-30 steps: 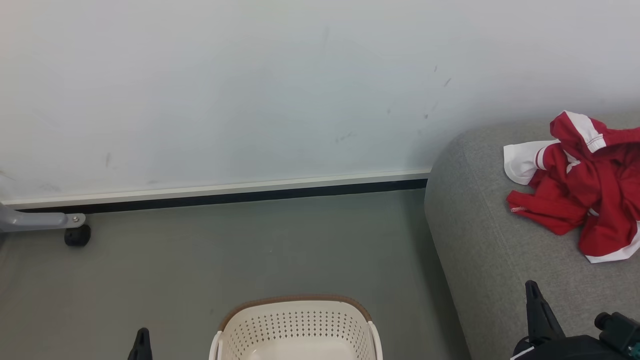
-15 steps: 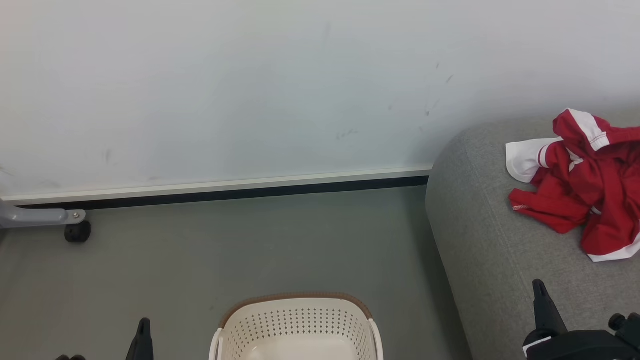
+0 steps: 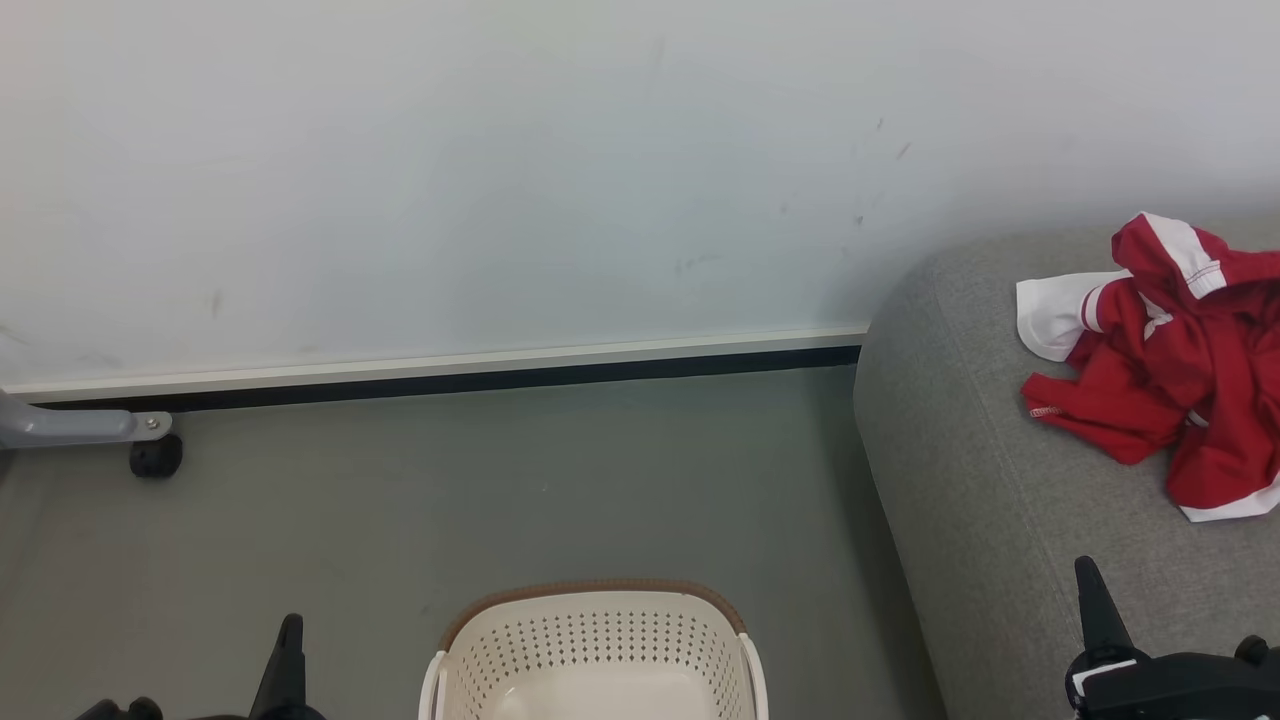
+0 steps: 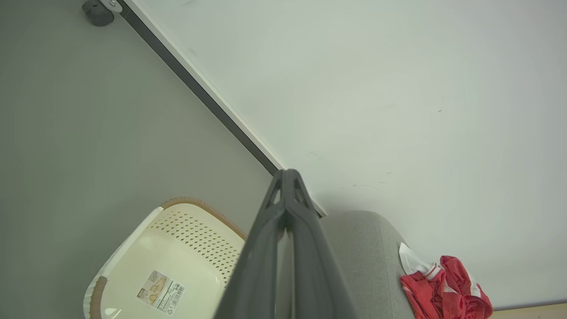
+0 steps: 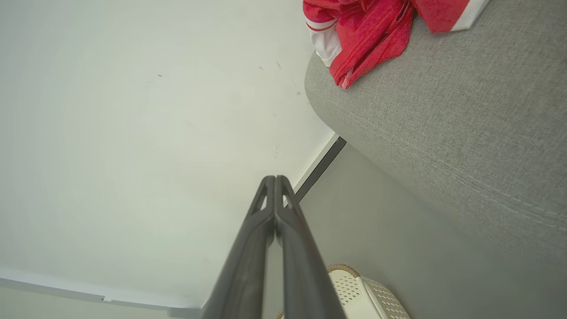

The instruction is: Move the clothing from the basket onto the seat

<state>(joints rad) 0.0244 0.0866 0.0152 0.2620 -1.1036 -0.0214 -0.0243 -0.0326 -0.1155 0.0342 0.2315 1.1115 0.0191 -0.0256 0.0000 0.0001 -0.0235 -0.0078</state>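
Clothing [image 3: 1170, 400] sits near the seat [image 3: 980, 520] edge. The left end effector [image 4: 287, 177] and right end effector [image 5: 275, 181] are pressed together, empty. Risk: a nudge slides it off.

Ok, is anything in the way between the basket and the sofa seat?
Nothing visible does. Just bare floor separates the basket from the seat, and the red clothing already lies on that seat.
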